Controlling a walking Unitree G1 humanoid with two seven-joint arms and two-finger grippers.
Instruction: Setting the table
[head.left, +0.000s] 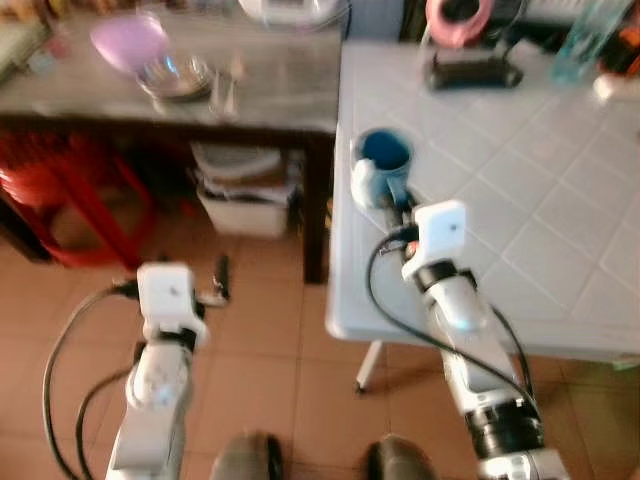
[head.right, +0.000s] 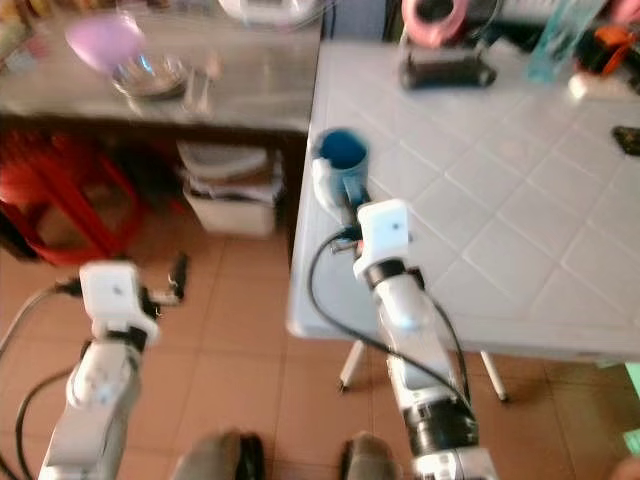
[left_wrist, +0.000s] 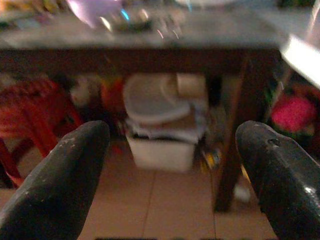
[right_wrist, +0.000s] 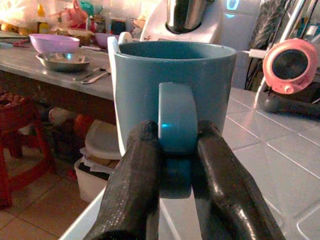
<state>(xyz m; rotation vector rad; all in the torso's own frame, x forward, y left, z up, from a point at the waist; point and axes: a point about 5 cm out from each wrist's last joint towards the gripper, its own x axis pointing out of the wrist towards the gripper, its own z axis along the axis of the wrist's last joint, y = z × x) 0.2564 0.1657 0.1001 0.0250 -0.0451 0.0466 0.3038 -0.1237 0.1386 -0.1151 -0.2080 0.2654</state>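
A blue mug (head.left: 384, 160) is held up above the table, near the left edge of its white tiled top (head.left: 520, 200). My right gripper (right_wrist: 176, 150) is shut on the mug's handle (right_wrist: 176, 120), one black finger on each side of it. A white object sits against the mug's left side (head.left: 362, 184). My left gripper (left_wrist: 172, 150) is open over the floor, left of the table, with nothing between its fingers (left_wrist: 65, 170). On the dark counter (head.left: 270, 85) behind lie a purple bowl (head.left: 130, 42), a steel bowl (head.left: 175, 75) and cutlery (head.left: 228, 92).
Under the counter stand a white bin with plates (head.left: 245, 190) and a red stool (head.left: 60, 200). A pink device (head.left: 458, 20) on a black base and a clear bottle (head.left: 585, 40) stand at the table's far side. Brown tiled floor (head.left: 270, 340) lies below.
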